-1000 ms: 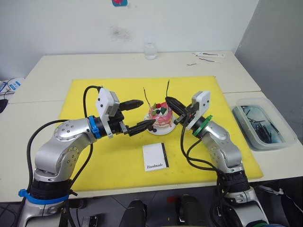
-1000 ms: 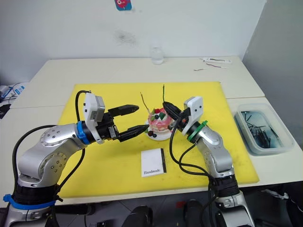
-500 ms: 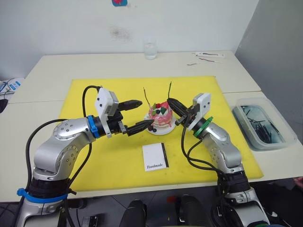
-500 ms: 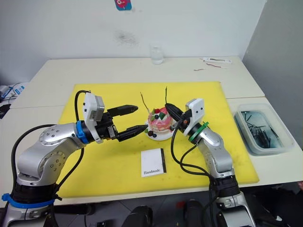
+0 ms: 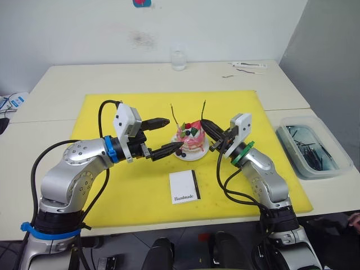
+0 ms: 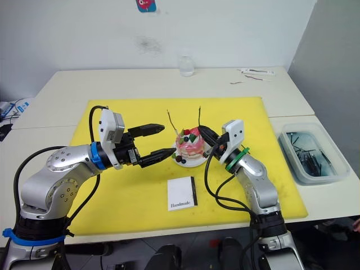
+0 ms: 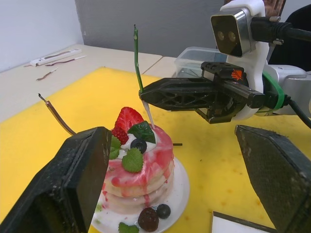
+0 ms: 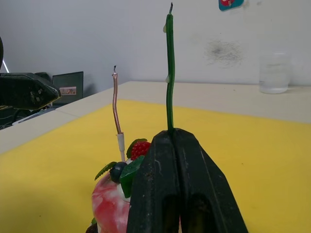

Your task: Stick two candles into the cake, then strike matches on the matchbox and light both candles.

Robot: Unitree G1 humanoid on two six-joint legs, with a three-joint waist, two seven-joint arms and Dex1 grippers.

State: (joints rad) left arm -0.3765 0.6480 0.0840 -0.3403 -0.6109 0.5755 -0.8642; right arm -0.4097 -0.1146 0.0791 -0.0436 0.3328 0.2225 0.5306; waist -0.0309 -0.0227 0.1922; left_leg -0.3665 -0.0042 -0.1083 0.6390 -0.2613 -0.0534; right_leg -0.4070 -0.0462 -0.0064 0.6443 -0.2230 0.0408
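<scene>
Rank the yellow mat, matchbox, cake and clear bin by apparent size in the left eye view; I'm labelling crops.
1. yellow mat
2. clear bin
3. matchbox and cake look alike, so unranked.

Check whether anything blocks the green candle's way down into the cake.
Nothing visible does. The right gripper is shut on the green candle, whose pale tip points at the top of the cake, just beside the strawberry. The golden candle stands apart, and the left gripper is open beside the cake.
</scene>
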